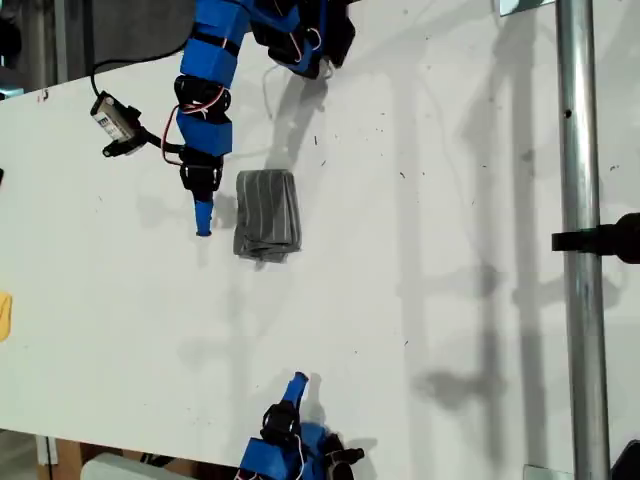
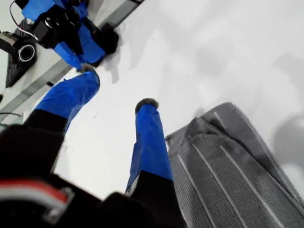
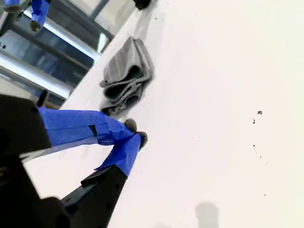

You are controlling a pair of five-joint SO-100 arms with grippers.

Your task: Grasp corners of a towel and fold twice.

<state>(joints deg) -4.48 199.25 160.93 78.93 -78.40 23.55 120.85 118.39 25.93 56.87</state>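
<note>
The towel (image 1: pixel 267 215) lies on the white table (image 1: pixel 450 300) as a small folded grey striped bundle. Its corners are tucked into the folds and I cannot pick them out. My first gripper (image 1: pixel 203 228) hangs just beside the bundle, on the side toward the exterior view's left. In the first wrist view, my first gripper (image 2: pixel 118 88) stands open with nothing between its fingers, and the towel (image 2: pixel 228 161) is next to one finger (image 2: pixel 149 142). My second gripper (image 1: pixel 298 381) is near the exterior view's bottom edge, well away from the cloth. The second wrist view shows my second gripper (image 3: pixel 136 131) shut and empty, with the towel (image 3: pixel 126 78) beyond it.
A metal pole (image 1: pixel 580 250) with a black clamp (image 1: pixel 600 240) runs down the exterior view's right. A small yellow object (image 1: pixel 4 315) sits at that view's left edge. A white boxed camera (image 1: pixel 115 120) on a cable hangs beside the first arm.
</note>
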